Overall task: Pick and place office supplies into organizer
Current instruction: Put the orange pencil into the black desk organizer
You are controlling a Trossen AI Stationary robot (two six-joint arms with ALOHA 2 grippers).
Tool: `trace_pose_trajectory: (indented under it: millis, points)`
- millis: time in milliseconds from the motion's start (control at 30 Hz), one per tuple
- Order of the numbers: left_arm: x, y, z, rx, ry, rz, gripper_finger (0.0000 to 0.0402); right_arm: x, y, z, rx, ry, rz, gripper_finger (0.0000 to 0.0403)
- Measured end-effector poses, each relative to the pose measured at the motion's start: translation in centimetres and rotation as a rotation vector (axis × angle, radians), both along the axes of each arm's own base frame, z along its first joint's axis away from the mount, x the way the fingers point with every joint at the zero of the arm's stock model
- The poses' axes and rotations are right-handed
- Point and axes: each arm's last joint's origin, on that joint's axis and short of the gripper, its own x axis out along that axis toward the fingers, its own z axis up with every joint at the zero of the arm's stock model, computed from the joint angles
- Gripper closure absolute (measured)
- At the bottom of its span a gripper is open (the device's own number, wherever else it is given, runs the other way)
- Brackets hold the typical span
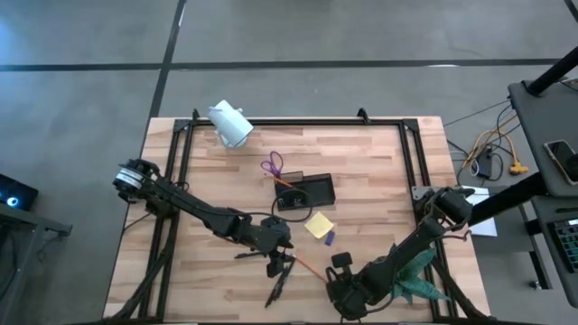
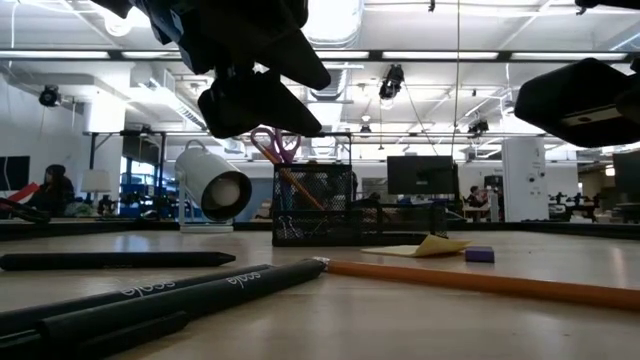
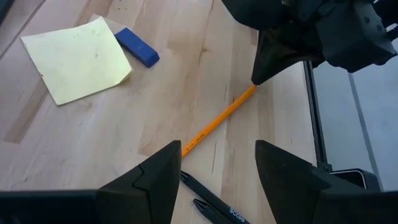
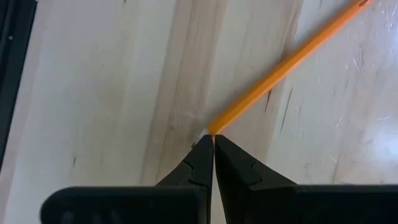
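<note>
Orange pencil (image 3: 219,121) lies near the organizer (image 1: 304,191). The left tool (image 3: 217,171) hangs open over it; the right tool (image 4: 213,144) is closed, tips touching the pencil's end. A nudge there could roll the pencil away.

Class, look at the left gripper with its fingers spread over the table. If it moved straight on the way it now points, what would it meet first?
Most likely the orange pencil, which lies directly between the open fingers of the left gripper, with black pens close beside. Depth is hard to judge.
</note>
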Motion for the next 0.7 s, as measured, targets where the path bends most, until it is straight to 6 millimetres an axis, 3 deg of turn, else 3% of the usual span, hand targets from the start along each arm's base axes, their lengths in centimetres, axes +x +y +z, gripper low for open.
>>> trace_pose_trajectory:
  millis: [700]
  points:
    - [0.00,-0.01,-0.02,0.000,0.001,0.002,0.0213,-0.02,0.47,0.61,0.039,-0.037,0.005,0.0394]
